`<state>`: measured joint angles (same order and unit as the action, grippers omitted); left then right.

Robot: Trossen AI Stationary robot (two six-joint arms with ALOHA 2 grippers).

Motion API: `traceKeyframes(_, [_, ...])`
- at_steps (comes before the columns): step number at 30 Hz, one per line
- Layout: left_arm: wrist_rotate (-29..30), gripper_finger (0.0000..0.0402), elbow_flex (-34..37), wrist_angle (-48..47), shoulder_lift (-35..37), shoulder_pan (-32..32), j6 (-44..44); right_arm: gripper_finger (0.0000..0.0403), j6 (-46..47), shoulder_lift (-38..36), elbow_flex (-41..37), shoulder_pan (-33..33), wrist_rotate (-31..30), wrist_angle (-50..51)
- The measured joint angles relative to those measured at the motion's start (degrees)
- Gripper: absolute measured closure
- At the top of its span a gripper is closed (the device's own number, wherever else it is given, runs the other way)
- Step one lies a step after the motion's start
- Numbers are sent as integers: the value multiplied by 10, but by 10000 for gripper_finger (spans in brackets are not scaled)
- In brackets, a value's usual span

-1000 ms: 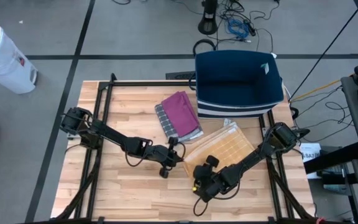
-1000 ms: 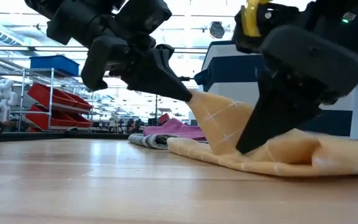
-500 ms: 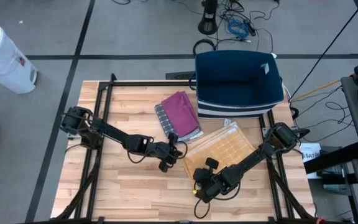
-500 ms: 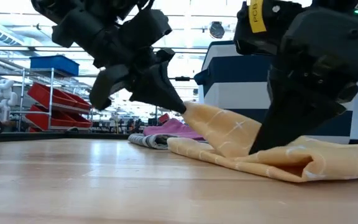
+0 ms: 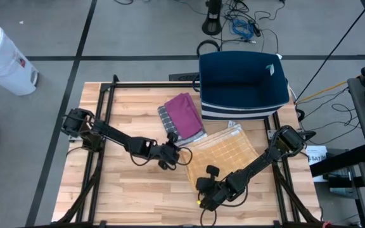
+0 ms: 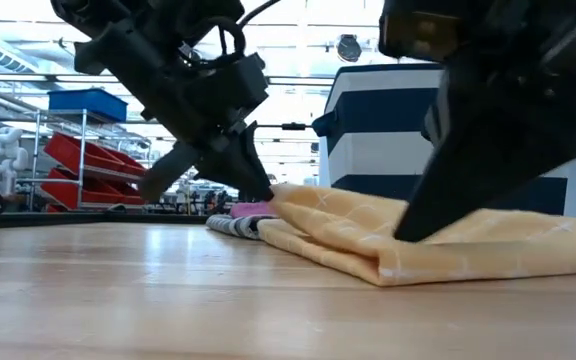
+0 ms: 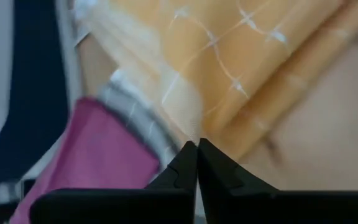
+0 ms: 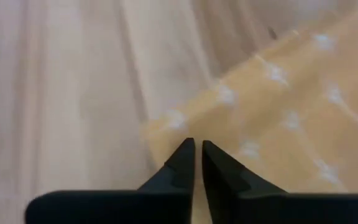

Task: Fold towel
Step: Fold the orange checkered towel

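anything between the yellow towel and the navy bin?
High view: nothing between the yellow towel and the navy bin, just bare table; the folded pink cloth lies beside that stretch.

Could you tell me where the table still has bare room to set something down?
Free: the wood near the left arm's base, left of the folded pink towel, and the front left corner of the table. Crowded: the middle and right, where the yellow towel, both claws and the blue basket sit.
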<state>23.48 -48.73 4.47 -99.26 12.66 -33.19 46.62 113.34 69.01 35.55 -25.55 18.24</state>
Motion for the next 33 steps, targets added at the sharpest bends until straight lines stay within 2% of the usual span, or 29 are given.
traceKeyframes(3, [5, 377, 0, 0, 0, -10, 29, 358, -13, -1, 0, 0, -15, -16])
traceKeyframes(10, [-46, 345, 0, -20, 0, -12, 51, 270, 2, -2, 0, 1, -14, -23])
traceKeyframes(14, [-48, 331, 0, -47, 0, -15, 65, 241, -18, -2, 0, 7, -13, -55])
traceKeyframes(20, [-41, 315, 0, -54, 0, -22, 83, 223, -42, -2, 0, 9, -2, -66])
traceKeyframes(33, [-34, 313, 0, -54, 0, -21, 83, 228, -69, 11, 0, 9, 2, -60])
